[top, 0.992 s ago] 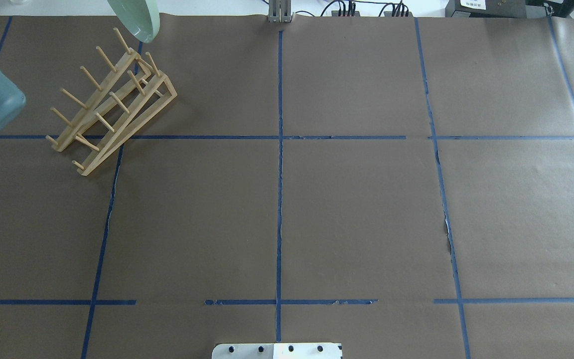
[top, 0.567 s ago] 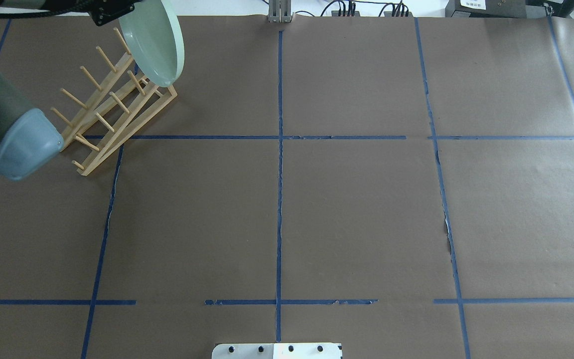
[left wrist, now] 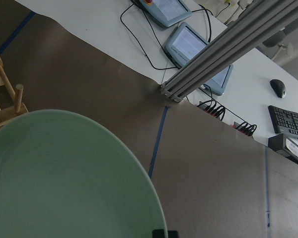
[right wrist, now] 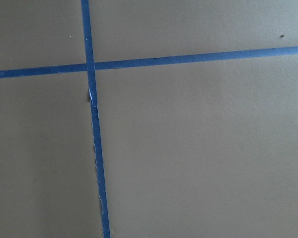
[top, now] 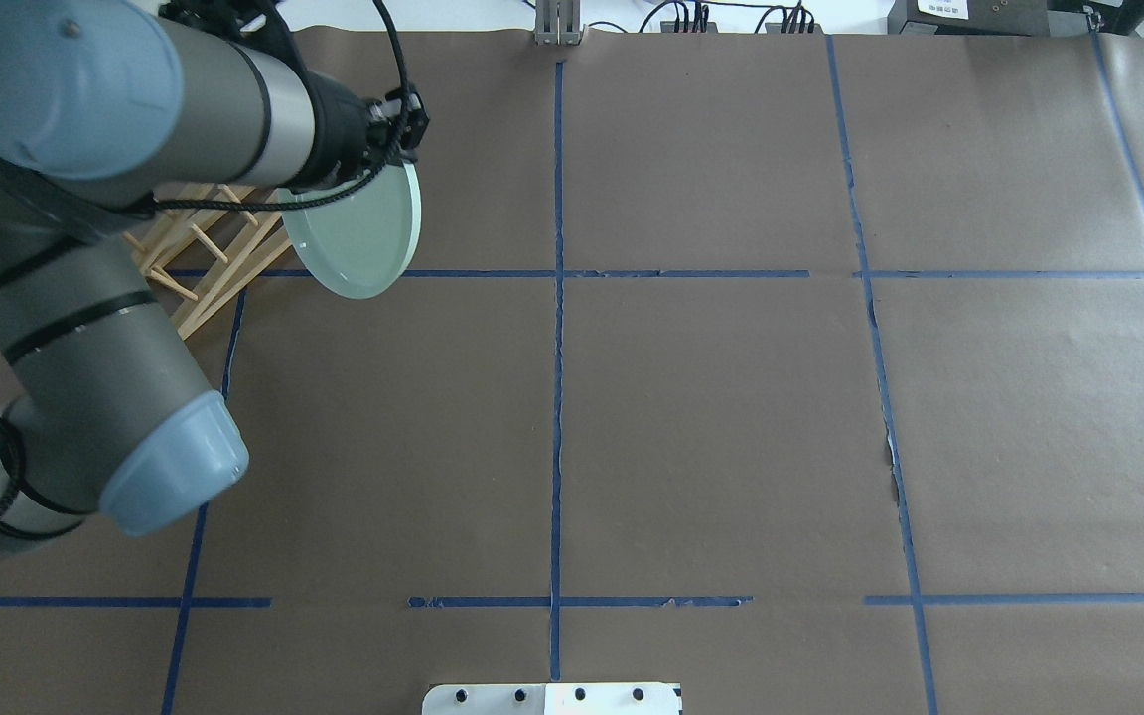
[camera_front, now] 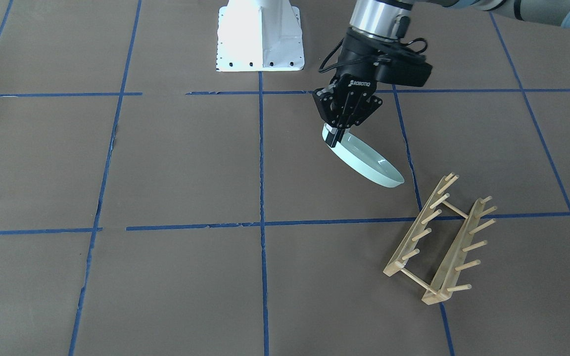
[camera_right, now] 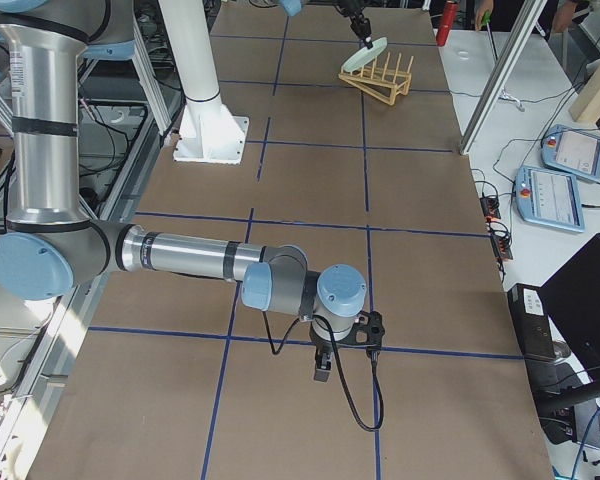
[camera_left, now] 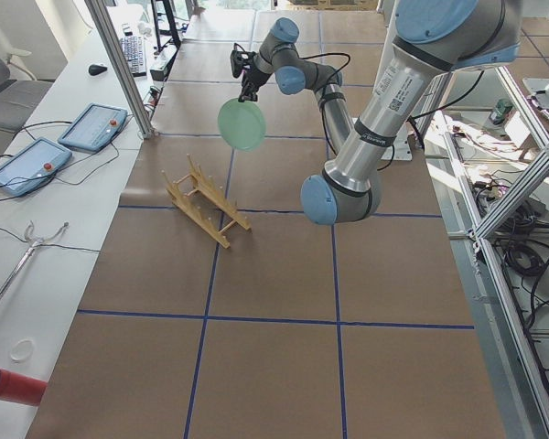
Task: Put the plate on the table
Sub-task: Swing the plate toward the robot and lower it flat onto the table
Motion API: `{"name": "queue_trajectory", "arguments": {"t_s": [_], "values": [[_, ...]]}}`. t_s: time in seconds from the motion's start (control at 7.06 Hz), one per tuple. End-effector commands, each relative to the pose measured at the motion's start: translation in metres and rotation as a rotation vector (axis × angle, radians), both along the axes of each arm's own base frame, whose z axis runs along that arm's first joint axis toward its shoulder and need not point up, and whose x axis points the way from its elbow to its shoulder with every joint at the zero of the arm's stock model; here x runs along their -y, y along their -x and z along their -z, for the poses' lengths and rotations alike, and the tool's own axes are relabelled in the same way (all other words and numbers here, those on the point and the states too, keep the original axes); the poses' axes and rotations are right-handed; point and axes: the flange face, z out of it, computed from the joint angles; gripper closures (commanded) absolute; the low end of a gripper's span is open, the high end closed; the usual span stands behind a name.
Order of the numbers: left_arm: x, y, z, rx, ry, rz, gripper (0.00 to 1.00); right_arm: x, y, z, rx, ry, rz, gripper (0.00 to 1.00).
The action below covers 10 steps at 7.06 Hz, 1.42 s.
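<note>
The left pincer (camera_front: 334, 137) grips the tilted plate (camera_front: 370, 164) by its rim above the surface (camera_front: 191, 163); right pincer (camera_right: 322, 371), cannot tell

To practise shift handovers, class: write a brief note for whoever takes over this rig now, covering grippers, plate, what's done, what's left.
Left gripper: shut on the plate, at its rim.
Right gripper: low over the table; open or shut unclear.
Plate: tilted in the air, clear of the wooden rack.
Done: plate picked up. Left: lower it flat onto the table, release.

Green plate (left wrist: 64, 178) fills lower left — table (left wrist: 213, 168) beyond.
</note>
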Motion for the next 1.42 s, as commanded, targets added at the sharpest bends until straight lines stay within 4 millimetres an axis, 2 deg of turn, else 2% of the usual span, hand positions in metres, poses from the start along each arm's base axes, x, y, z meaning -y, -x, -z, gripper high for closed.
{"name": "queue_trajectory", "arguments": {"t_s": [0.0, 0.14, 0.28, 0.57, 0.71, 0.85, 1.28], "values": [[-0.051, -0.076, -0.029, 0.238, -0.079, -0.146, 1.00, 0.000, 0.000, 0.000, 0.000, 0.000, 0.000, 0.00], [-0.064, -0.111, -0.052, 0.319, -0.099, -0.217, 1.00, 0.000, 0.000, 0.000, 0.000, 0.000, 0.000, 0.00], [-0.069, -0.130, -0.067, 0.412, -0.163, -0.281, 1.00, 0.000, 0.000, 0.000, 0.000, 0.000, 0.000, 0.00], [-0.067, -0.135, -0.081, 0.474, -0.205, -0.336, 1.00, 0.000, 0.000, 0.000, 0.000, 0.000, 0.000, 0.00], [-0.070, -0.139, -0.080, 0.474, -0.204, -0.342, 0.73, 0.000, 0.000, 0.000, 0.000, 0.000, 0.000, 0.00], [-0.068, -0.140, -0.080, 0.472, -0.198, -0.336, 0.01, 0.000, 0.000, 0.000, 0.000, 0.000, 0.000, 0.00], [-0.070, -0.138, -0.074, 0.454, -0.208, -0.338, 0.00, 0.000, 0.000, 0.000, 0.000, 0.000, 0.000, 0.00]]}}
